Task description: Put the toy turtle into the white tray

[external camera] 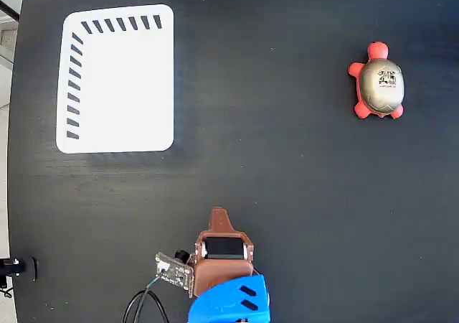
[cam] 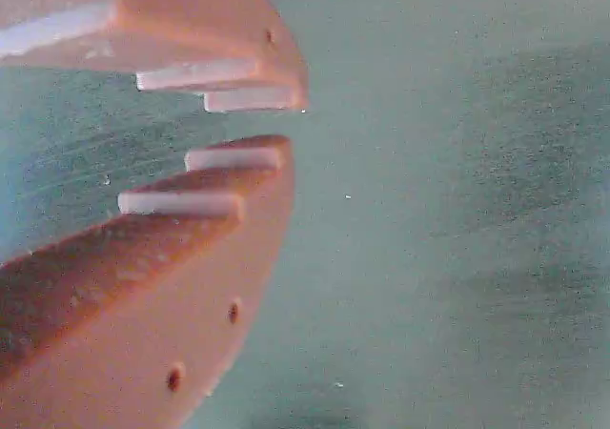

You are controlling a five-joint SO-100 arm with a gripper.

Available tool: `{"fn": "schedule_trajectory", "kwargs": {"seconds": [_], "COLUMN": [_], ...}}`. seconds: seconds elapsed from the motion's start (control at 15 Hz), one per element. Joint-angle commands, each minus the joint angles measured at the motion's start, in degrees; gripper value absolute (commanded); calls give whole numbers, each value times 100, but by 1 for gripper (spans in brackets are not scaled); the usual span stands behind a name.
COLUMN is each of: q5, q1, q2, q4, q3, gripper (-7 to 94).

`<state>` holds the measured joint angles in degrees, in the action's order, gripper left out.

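In the wrist view, 1 hand [cam: 291,124] fills the left side: 2 orange-brown fingers [cam: 143,286] with pale ridges on their inner faces, 3 ridges on the upper one and 2 on the lower. Their tips stand just apart with a narrow gap between them, and nothing is held there. Behind them is only bare, blurred desk surface.

In the fixed view, looking straight down, the arm sits at the bottom edge, near the middle. Its brown hand [external camera: 219,214] points up the picture, tapering to a tip over bare black desk [external camera: 287,194]. Behind it are 1 blue arm segment [external camera: 231,301], a small circuit board [external camera: 173,269] on the left of the wrist, and black cables [external camera: 143,305] looping to the bottom edge.

Further up on the right lies 1 toy turtle [external camera: 378,82], well apart from the hand. It rests flat on the desk, red-orange head toward the top of the picture, grey-gold shell showing 1 black-and-white square code mark.

At the upper left lies 1 white tray [external camera: 118,82], flat, with rounded corners and dark slanted slots along its top and left edges. It holds nothing and is well apart from the turtle, across the width of the desk.
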<state>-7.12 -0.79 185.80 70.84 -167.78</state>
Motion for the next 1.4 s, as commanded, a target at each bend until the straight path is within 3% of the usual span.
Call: {"fn": "schedule_trajectory", "kwargs": {"seconds": [0.0, 0.27, 0.47, 0.6, 0.8, 0.93, 1.13, 1.33], "q5": [-35, -53, 598, 624, 79, -18, -141, -747], "q1": [-62, -97, -800, -835, -501, -272, 237, 870], "q2": [53, 53, 35, 44, -1213, -2496, -4377, -5994], "q4": [53, 35, 35, 53, -923, -1151, -677, 105], "q3": [9, 9, 9, 9, 668, 1767, 3735, 5555], "gripper": [0, 0, 0, 0, 0, 0, 0, 0]}}
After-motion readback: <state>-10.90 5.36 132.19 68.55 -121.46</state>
